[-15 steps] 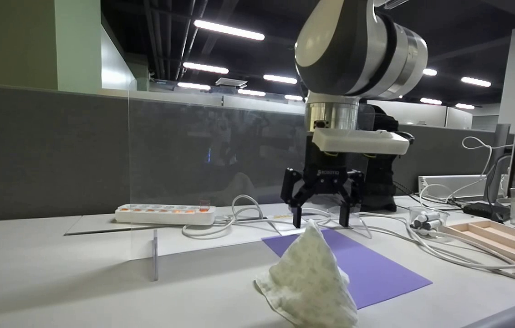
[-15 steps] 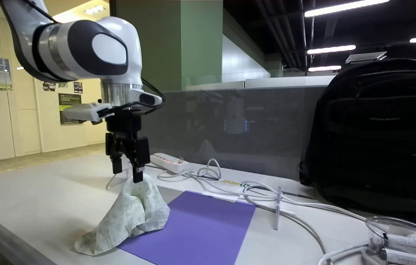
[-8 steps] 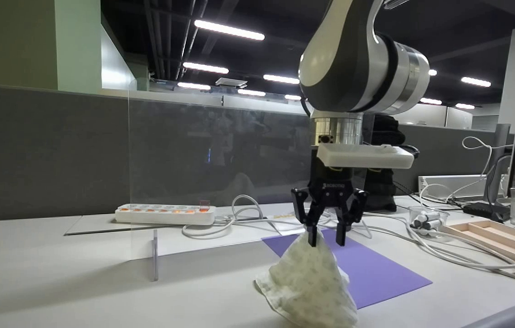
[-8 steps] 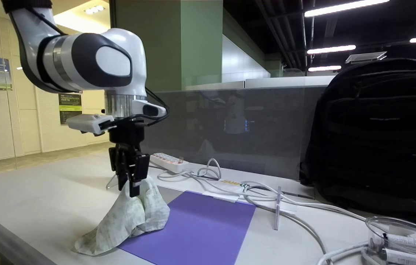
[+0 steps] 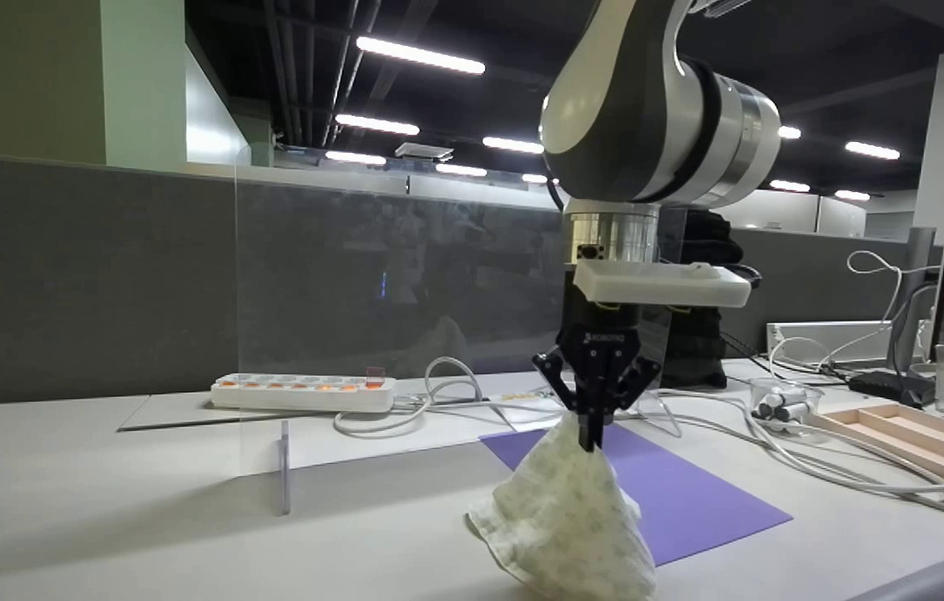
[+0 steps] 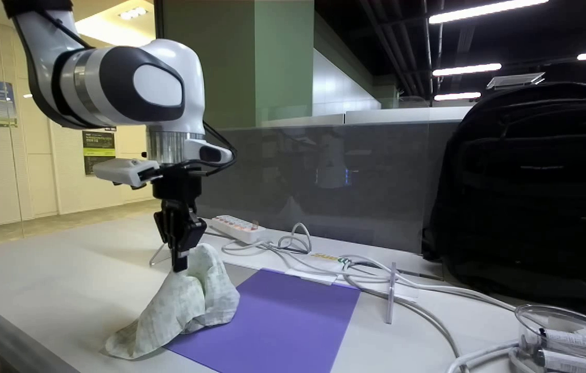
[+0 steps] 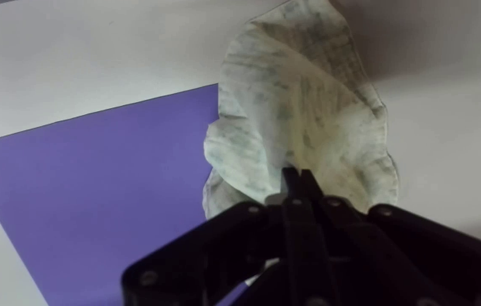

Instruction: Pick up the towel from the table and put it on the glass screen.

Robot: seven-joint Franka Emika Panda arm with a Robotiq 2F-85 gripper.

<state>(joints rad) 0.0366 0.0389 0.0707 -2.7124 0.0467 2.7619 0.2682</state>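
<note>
The pale green patterned towel (image 5: 559,534) stands in a crumpled peak on the table, partly over a purple sheet, in both exterior views. My gripper (image 5: 591,444) points straight down at its top, fingers brought together. In an exterior view the gripper (image 6: 180,265) meets the towel's (image 6: 166,318) nearer fold, while another fold rises just behind. From the wrist, the cloth (image 7: 304,102) runs up to the gripper (image 7: 299,172), whose tips pinch a bit of it; the pinched part is mostly hidden. The clear glass screen (image 5: 330,275) stands upright behind the towel.
Purple sheet (image 5: 689,501) lies beside the towel. The screen has feet (image 5: 285,472) at its ends. Behind it are a power strip (image 5: 305,396) and loose cables (image 6: 313,261). A bowl of batteries (image 5: 784,409), a divided tray (image 5: 922,451) and a black backpack (image 6: 531,207) stand around.
My gripper has come down from above the towel to its peak, and its fingers have gone from wide apart to together. The towel's top has shifted slightly at the fingertips.
</note>
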